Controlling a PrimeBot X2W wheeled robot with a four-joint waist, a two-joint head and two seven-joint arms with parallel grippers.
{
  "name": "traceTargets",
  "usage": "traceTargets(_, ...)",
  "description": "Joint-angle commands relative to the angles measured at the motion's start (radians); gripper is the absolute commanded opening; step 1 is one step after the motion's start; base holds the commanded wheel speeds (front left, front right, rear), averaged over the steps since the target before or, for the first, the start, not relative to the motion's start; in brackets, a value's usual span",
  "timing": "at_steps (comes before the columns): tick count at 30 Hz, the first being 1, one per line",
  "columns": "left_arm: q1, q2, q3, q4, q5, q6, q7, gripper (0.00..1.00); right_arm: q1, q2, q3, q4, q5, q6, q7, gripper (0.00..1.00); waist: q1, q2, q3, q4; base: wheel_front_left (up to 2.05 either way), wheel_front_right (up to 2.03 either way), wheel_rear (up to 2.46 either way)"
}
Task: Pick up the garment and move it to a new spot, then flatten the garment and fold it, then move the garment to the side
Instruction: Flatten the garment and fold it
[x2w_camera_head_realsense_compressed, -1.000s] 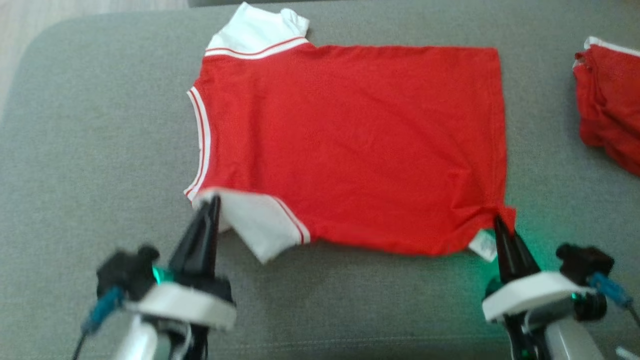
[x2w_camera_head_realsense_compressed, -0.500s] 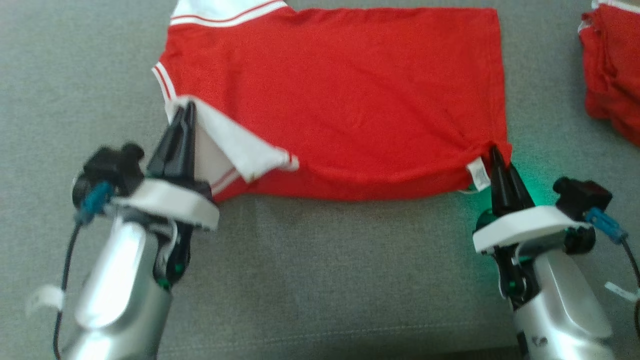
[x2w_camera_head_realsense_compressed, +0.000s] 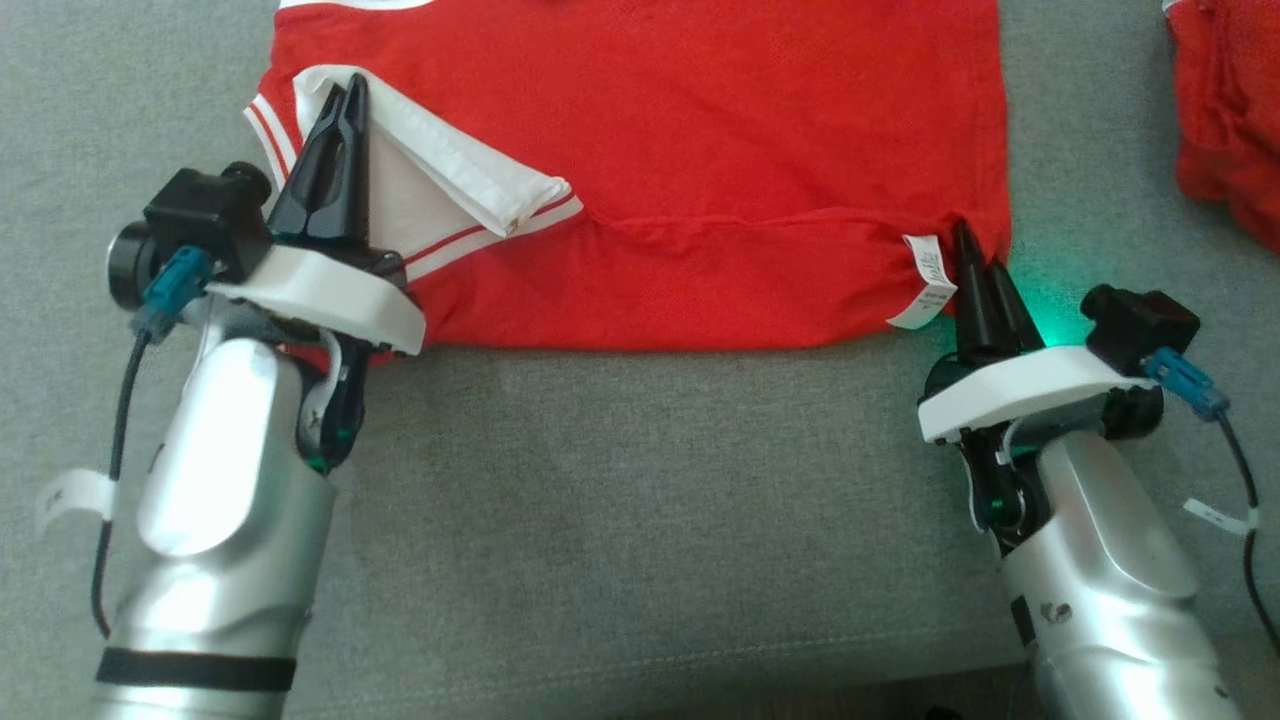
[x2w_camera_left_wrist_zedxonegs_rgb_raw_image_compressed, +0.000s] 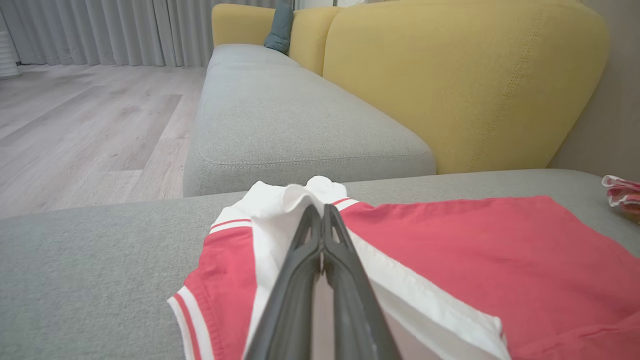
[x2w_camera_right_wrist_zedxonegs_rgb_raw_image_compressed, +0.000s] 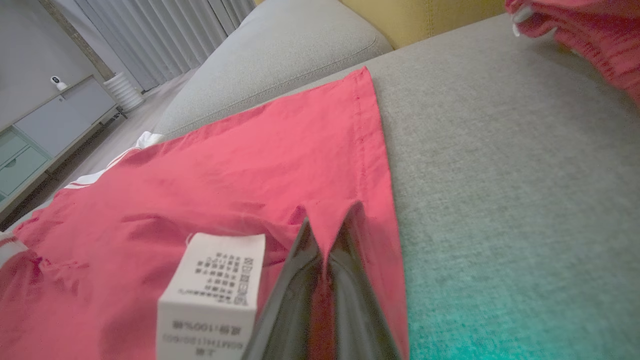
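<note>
Crosswise on the sofa cushion (x2w_camera_head_realsense_compressed: 640, 500) lies the garment (x2w_camera_head_realsense_compressed: 700, 150), near edge toward both arms; left jaws clamp its white sleeve (x2w_camera_head_realsense_compressed: 470, 180), right jaws its hem corner (x2w_camera_head_realsense_compressed: 990, 220), likely folding forward

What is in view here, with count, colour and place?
red fabric T-shirt with white sleeves: one, red and white, spread on the seat, near edge turned over
white printed care label: one, white, shirt's near right corner
crumpled red garment: one, red, seat's far right
grey fabric sofa seat: one, grey, under both garments
yellow upholstered backrest: one, yellow, behind the seat
pale wood floor: one, pale grey-brown, beside the sofa
left gripper: one, black fingers, shut on the T-shirt's white sleeve
right gripper: one, black fingers, shut on the T-shirt's hem corner
</note>
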Motion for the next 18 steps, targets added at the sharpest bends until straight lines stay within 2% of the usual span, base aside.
traceTargets(1, -0.036, 0.016, 0.041, -0.031, 0.009, -0.004, -0.012, 0.03, -0.019, -0.003, 0.027, -0.023, 0.013, -0.001, -0.018, 0.75, -0.0001, 0.0000, -0.001, -0.001, 0.00, 0.00, 0.00)
traceTargets(2, -0.037, 0.012, 0.048, -0.036, 0.014, -0.003, -0.012, 0.33, -0.022, -0.003, 0.029, -0.024, 0.016, -0.001, -0.023, 1.00, -0.0001, 0.0000, -0.003, -0.002, 0.00, 0.00, 0.00)
traceTargets(4, -0.030, 0.003, 0.058, -0.049, 0.023, -0.004, -0.012, 1.00, -0.025, -0.003, 0.030, -0.030, 0.020, -0.001, -0.031, 1.00, -0.0001, 0.0000, -0.008, -0.002, 0.00, 0.00, 0.00)
traceTargets(12, 0.052, -0.032, 0.085, -0.141, 0.035, -0.026, -0.012, 1.00, 0.022, -0.003, -0.025, -0.142, 0.014, -0.001, -0.045, 1.00, -0.0001, 0.0000, -0.044, 0.008, 0.00, 0.00, 0.00)
traceTargets(18, 0.187, -0.040, 0.096, -0.212, 0.016, -0.046, -0.012, 1.00, 0.108, -0.003, -0.071, -0.268, -0.031, -0.001, -0.047, 1.00, -0.0001, 0.0000, -0.085, 0.015, 0.00, 0.00, 0.00)
